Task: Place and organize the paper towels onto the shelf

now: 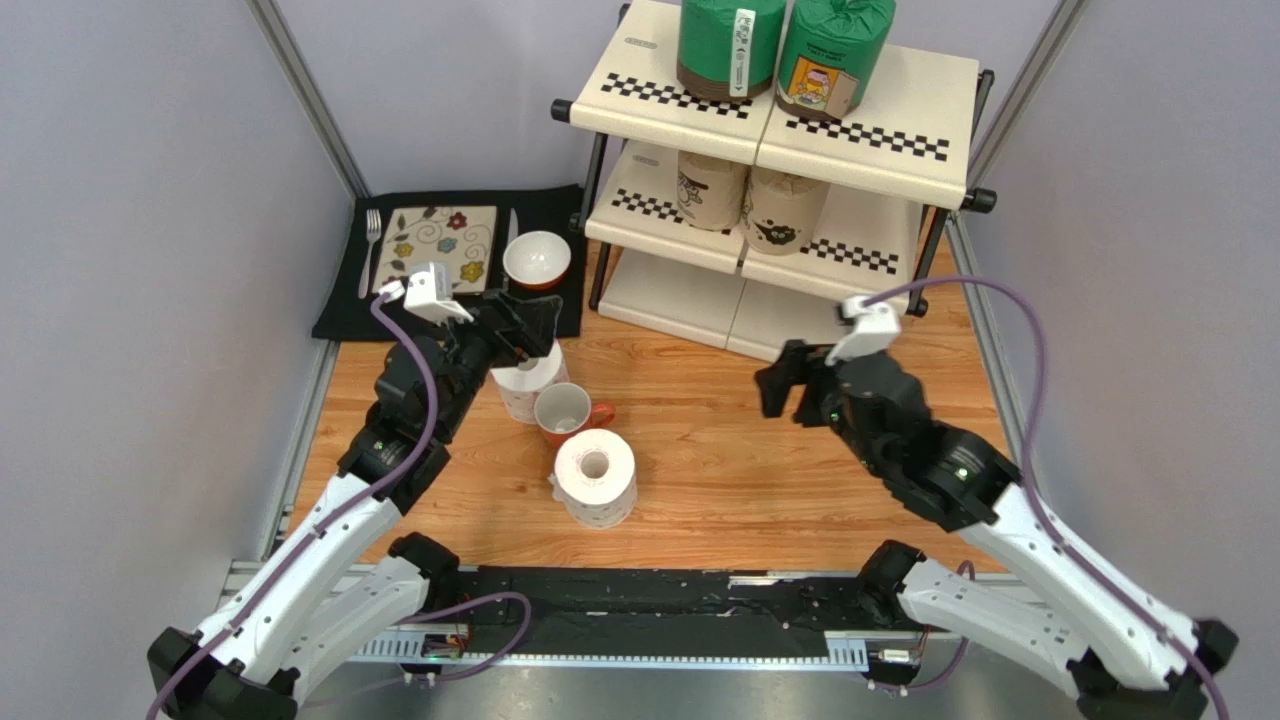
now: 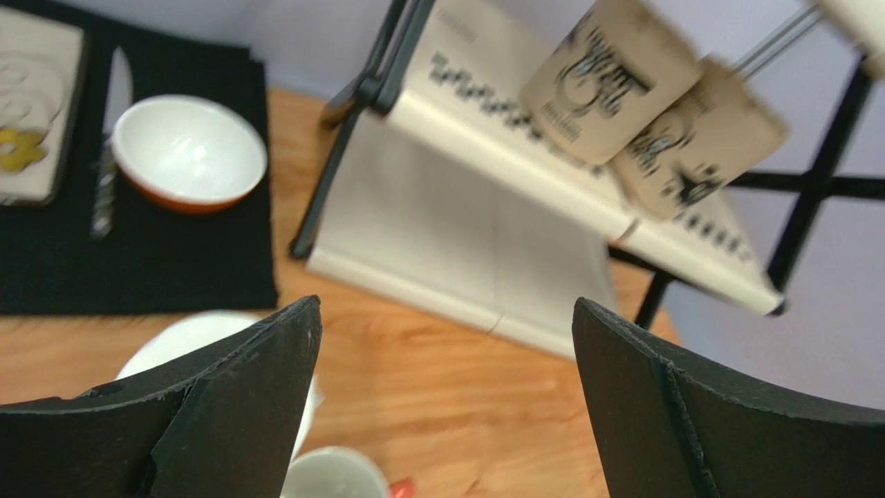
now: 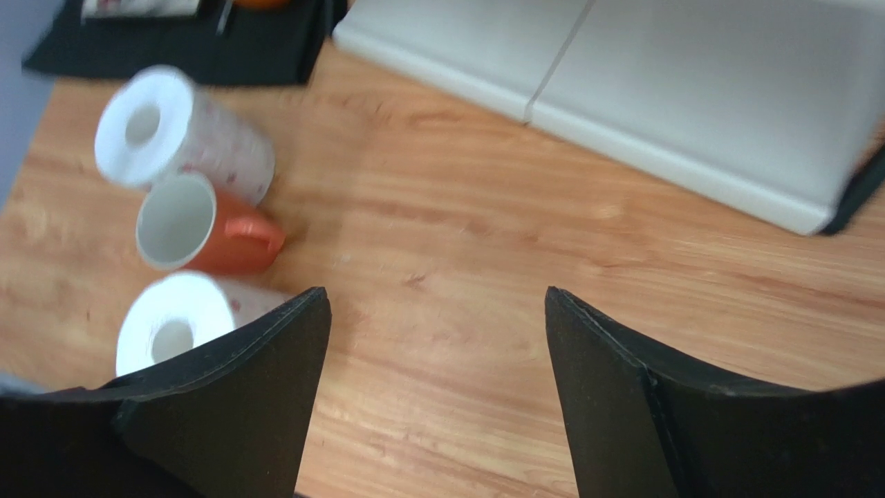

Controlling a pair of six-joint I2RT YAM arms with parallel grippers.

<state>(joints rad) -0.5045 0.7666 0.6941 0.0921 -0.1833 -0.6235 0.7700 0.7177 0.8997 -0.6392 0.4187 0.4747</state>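
A: Left side first, quick.
B: Black fabric placemat (image 1: 343,300) is lying back-left of the white-and-orange ceramic mug (image 1: 565,408). Small white bowl with an orange outside (image 1: 535,260) is sitting on the mat, straight behind the mug.
A: Left gripper?
B: Left gripper (image 2: 447,302) is hanging just behind the mug, jaws standing wide apart, gripping nothing.
A: Loose rolls?
B: First plain white paper towel roll (image 1: 526,387) is standing just behind-left of the mug, under that gripper. Second white roll (image 1: 597,477) is standing just in front of the mug. Both are sitting on the wooden table (image 1: 721,465).
A: Shelf?
B: Cream three-tier slanted shelf with checkered strips (image 1: 902,128) is standing back-right of the mug. Left green-wrapped roll (image 1: 730,45) and right green-wrapped roll (image 1: 834,57) are sitting side by side on the top tier. Left tan-wrapped roll (image 1: 709,188) and right tan-wrapped roll (image 1: 784,207) are sitting on the middle tier.
A: Right gripper?
B: Right gripper (image 3: 436,293) is hovering well right of the mug, fingers parted wide, holding nothing.
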